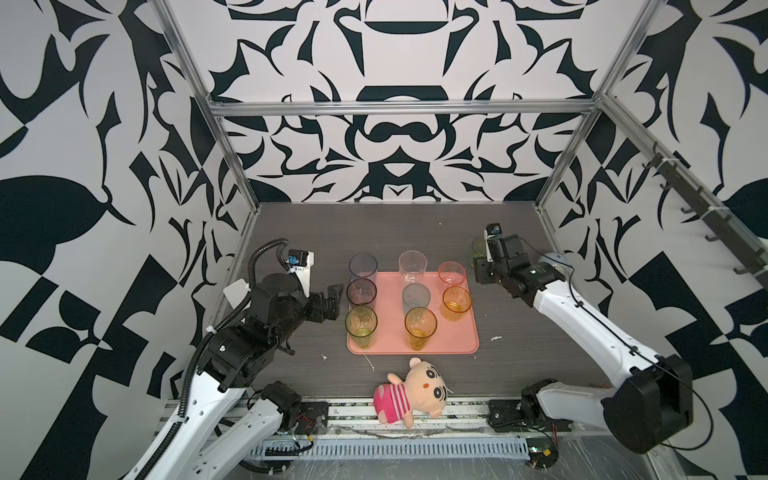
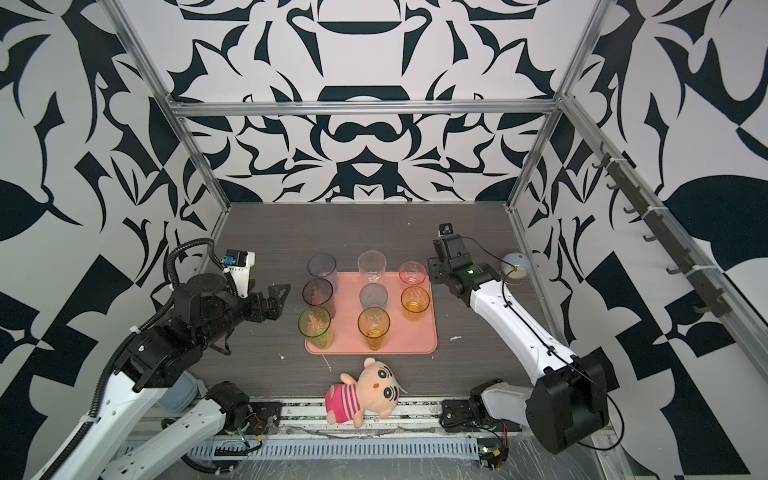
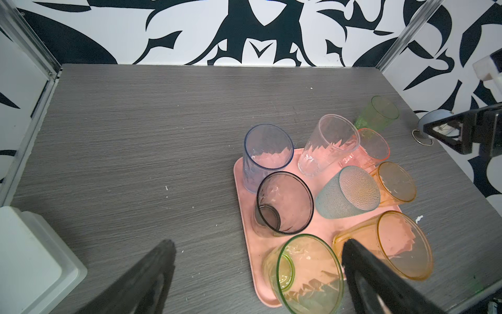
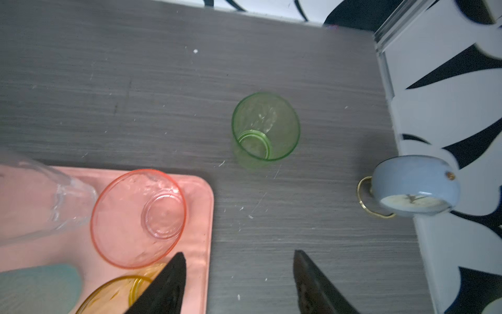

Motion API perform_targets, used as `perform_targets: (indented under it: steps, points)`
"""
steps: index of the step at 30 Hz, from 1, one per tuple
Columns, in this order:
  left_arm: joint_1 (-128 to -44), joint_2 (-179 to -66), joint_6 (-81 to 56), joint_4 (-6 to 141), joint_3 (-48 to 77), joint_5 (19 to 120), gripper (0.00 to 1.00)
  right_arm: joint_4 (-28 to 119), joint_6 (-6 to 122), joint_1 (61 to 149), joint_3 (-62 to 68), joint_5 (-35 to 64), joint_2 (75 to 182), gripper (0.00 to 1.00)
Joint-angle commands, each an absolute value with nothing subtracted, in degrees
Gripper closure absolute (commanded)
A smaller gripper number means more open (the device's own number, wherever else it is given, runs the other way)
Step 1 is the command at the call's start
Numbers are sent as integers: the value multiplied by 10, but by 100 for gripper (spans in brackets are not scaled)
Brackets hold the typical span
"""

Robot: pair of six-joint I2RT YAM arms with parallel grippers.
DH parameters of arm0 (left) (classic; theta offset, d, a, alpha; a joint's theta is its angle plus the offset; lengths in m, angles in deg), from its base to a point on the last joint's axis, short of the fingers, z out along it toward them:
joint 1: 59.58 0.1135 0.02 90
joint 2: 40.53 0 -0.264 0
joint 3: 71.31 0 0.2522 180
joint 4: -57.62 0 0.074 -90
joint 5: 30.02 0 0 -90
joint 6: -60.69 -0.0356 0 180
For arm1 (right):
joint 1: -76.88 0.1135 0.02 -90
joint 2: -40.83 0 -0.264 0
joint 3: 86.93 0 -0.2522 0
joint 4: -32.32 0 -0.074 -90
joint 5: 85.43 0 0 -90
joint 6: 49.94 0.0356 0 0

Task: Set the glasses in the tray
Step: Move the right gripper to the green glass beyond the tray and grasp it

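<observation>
Eight of the glasses stand upright on the tray (image 1: 457, 343), which lies mid-table, toward the near edge. A yellow-green glass (image 1: 361, 326) and an amber glass (image 1: 420, 328) make the near row. A smoky glass (image 1: 361, 291), a teal glass (image 1: 415, 299) and a second amber glass (image 1: 456, 301) stand behind them. A blue-grey glass (image 1: 363, 268), a clear glass (image 1: 412, 266) and a pink glass (image 1: 451, 274) line the tray's far edge.

The left gripper (image 1: 332, 298) hangs just off the tray's left edge, jaws spread wide and empty. Farther back, toward the table's far right corner, the green glass (image 4: 264, 127) stands upright on the bare table, apart from the tray. The right gripper (image 4: 238, 255) is just off the tray's far right corner, jaws parted with nothing between them, pointing toward that glass.

The last pick appears to be under way. The next move likely calls for reaching on until the jaws straddle the green glass, closing on its wall, and lifting it over the low rim. The bare stretch at the tray's near right corner looks the roomiest spot.

The table (image 1: 299, 232) is dark grey wood grain, flecked with white crumbs. A plush toy (image 1: 409, 388) lies at its near edge, and a small blue clock (image 4: 415, 187) sits at its right edge near the green glass. Black-and-white patterned walls (image 1: 395, 145) on an aluminium frame (image 1: 399, 109) close in the sides and back.
</observation>
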State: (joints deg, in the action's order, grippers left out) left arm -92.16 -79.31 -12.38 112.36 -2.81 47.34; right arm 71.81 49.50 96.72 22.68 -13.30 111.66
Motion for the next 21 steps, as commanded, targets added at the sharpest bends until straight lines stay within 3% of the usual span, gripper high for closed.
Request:
perform_targets:
  steps: [1,12,21]
  points:
    - [-920,-789,-119,1123,-34,472,0,636,464,963,241,-171,1095,24]
    - [-919,-792,-118,1124,-33,475,1,660,485,901,159,-145,1176,1]
    - [-919,-787,-118,1122,-35,473,0,726,524,850,49,-95,1268,0]
